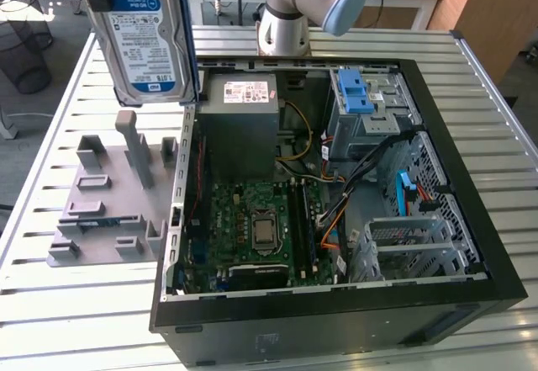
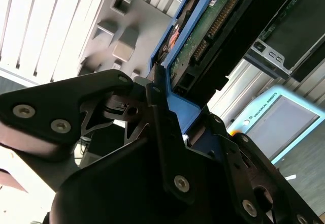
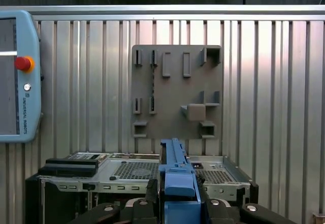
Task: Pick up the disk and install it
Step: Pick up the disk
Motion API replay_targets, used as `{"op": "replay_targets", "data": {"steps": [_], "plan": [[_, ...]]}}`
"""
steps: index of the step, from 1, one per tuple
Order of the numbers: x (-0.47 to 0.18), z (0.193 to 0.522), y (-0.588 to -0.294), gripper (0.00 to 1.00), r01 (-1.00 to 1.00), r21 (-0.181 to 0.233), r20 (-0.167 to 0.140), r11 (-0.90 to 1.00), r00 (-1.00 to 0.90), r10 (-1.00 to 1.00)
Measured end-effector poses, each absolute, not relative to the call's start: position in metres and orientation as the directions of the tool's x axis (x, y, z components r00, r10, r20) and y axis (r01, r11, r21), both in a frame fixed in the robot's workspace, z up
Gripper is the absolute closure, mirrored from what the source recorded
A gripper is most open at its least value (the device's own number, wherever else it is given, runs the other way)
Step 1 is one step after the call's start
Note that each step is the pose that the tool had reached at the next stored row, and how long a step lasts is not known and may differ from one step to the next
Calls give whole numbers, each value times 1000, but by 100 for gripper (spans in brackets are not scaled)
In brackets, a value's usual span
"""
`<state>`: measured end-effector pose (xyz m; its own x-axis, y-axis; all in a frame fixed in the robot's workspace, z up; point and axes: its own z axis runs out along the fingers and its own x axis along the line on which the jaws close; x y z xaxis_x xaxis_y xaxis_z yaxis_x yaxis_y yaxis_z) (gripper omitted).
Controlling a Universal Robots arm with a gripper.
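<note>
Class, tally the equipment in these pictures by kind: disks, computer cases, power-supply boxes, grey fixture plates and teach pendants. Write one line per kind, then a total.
disk: 1
computer case: 1
power-supply box: 1
grey fixture plate: 1
teach pendant: 1
Total: 5

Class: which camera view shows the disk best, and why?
The exterior view: the disk shows its labelled face nearly whole, raised above the table. The second wrist view shows its circuit board and blue rail; the first wrist view shows that blue rail edge-on.
</note>
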<state>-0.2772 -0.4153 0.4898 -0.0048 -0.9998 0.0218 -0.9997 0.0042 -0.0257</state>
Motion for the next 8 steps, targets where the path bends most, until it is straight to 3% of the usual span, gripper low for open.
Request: {"op": "replay_targets", "data": {"steps": [8], "plan": [[-263, 490, -416, 64, -1000, -26, 22, 4, -5, -1000]]}}
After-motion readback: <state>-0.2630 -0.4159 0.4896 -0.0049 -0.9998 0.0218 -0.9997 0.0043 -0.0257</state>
